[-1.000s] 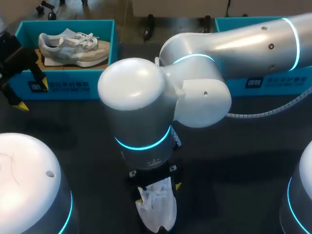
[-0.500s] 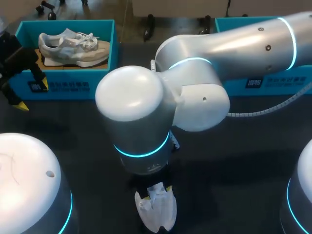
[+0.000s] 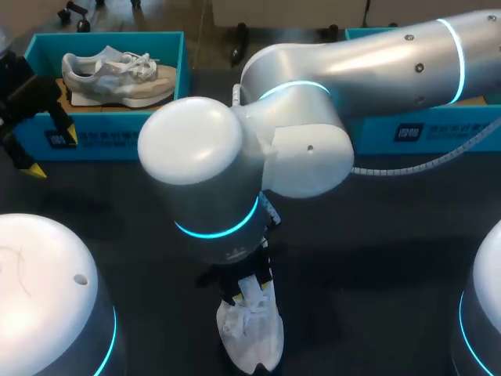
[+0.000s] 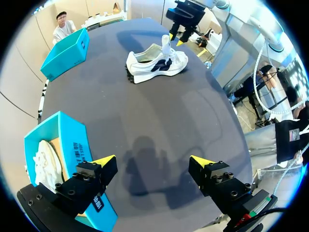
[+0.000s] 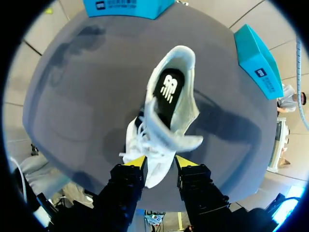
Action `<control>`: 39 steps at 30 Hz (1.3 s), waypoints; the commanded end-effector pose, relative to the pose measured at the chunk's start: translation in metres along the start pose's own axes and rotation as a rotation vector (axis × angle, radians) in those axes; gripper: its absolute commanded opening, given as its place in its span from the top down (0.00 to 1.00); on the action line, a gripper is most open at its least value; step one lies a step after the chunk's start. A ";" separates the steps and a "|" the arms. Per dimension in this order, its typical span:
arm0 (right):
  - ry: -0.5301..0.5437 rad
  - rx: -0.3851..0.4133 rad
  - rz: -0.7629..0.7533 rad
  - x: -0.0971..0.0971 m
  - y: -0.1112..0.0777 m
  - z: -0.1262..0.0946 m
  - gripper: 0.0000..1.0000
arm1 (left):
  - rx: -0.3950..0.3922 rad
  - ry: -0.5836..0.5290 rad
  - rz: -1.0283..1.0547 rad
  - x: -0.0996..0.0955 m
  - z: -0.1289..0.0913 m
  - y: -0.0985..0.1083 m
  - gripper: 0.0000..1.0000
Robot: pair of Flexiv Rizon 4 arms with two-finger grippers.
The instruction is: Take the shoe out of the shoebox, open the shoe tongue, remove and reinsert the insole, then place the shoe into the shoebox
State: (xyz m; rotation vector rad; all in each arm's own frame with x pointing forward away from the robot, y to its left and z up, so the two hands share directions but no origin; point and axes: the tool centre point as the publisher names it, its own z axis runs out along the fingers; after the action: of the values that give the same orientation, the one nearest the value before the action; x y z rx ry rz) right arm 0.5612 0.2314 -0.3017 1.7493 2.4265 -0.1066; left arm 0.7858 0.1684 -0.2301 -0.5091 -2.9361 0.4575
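Silver-white arms (image 3: 376, 70), rounded joints ringed glowing cyan, small screw holes, grey ribbed cable (image 3: 391, 170); left gripper (image 4: 152, 161) and right gripper (image 5: 160, 162) black, yellow-tipped.

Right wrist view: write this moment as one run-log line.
right gripper: shut on tongue | white sneaker: on table | left gripper: open

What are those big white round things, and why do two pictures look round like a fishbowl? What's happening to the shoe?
The white round shapes are a robot's two arms, seen by a camera above the dark table. The round pictures come from small cameras on each arm's wrist. Each arm ends in a gripper with two yellow-tipped fingers. The right gripper pinches the tongue of a white shoe on the table. The left gripper is open and empty, beside a blue shoebox with another shoe inside.
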 end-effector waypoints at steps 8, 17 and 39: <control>0.056 0.018 0.499 -0.003 0.034 0.031 0.70 | -0.003 0.003 0.000 0.000 -0.001 0.000 0.00; 0.007 -0.022 0.509 -0.006 0.025 0.012 0.69 | -0.003 0.003 0.000 0.000 -0.001 0.000 0.00; 0.027 -0.015 0.486 0.010 0.046 0.033 0.72 | -0.003 0.003 0.000 0.000 -0.001 0.000 0.00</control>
State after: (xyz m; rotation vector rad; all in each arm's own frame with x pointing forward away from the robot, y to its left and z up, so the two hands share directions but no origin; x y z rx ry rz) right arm 0.6065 0.2467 -0.3262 1.8601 2.3569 -0.0447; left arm 0.7858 0.1684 -0.2301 -0.5092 -2.9361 0.4574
